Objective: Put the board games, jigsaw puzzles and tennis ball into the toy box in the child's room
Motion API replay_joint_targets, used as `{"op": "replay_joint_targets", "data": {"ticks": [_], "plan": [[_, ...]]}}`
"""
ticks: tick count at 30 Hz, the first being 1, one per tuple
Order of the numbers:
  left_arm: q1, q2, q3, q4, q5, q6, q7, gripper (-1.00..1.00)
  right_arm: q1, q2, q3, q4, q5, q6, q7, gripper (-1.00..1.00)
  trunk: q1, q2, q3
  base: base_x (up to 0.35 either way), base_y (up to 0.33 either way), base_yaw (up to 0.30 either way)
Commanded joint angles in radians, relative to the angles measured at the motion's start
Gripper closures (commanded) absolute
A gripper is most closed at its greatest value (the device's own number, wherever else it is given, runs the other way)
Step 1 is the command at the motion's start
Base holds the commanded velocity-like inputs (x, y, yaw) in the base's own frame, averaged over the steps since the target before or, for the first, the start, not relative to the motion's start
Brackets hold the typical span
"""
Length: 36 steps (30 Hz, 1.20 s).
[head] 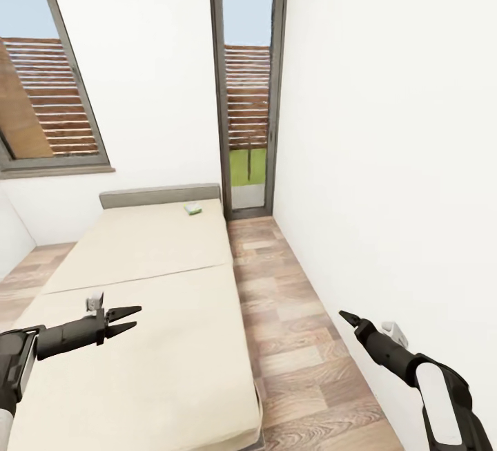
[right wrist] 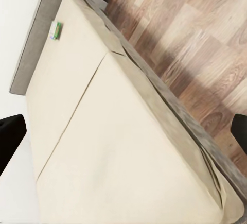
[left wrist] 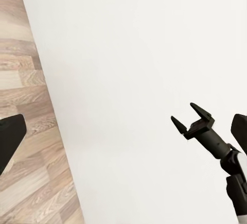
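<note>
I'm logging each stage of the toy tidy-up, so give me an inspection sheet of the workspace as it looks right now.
Surface: bed, cream mattress split by a seam, grey headboard at the far end.
Job's things: one board game, white-green, flat on the mattress near the headboard; also seen from the right wrist.
Clutter: nothing seen.
Hands: left hand open, empty, above the near half of the mattress; right hand empty, over the floor beside the wall, open in the left wrist view.
Cables: nothing seen.
Surroundings: wood-plank floor, white walls, a window and a narrow glazed door beyond the bed.
</note>
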Motion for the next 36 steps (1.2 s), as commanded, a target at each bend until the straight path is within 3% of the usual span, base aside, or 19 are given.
{"op": "replay_joint_targets", "data": {"ticks": [1,17,36], "plan": [[-0.002,-0.001,0.002,-0.001,-0.01,0.01,-0.008,-1.0,-0.001,0.001,-0.003,0.0,0.007,0.006,0.008,-1.0,0.001,-0.002,-0.002,0.219,-0.197,0.263],[-0.002,-0.023,0.002,-0.001,-0.01,0.01,-0.005,-1.0,-0.001,0.001,-0.001,0.0,0.008,0.006,0.007,-1.0,0.001,-0.002,-0.008,0.092,-0.092,0.278],[-0.002,-0.028,-0.006,-0.001,-0.01,0.01,-0.005,-1.0,-0.002,0.001,0.002,0.0,0.008,0.006,0.006,-1.0,0.001,-0.002,-0.015,0.001,-0.249,0.281]]}}
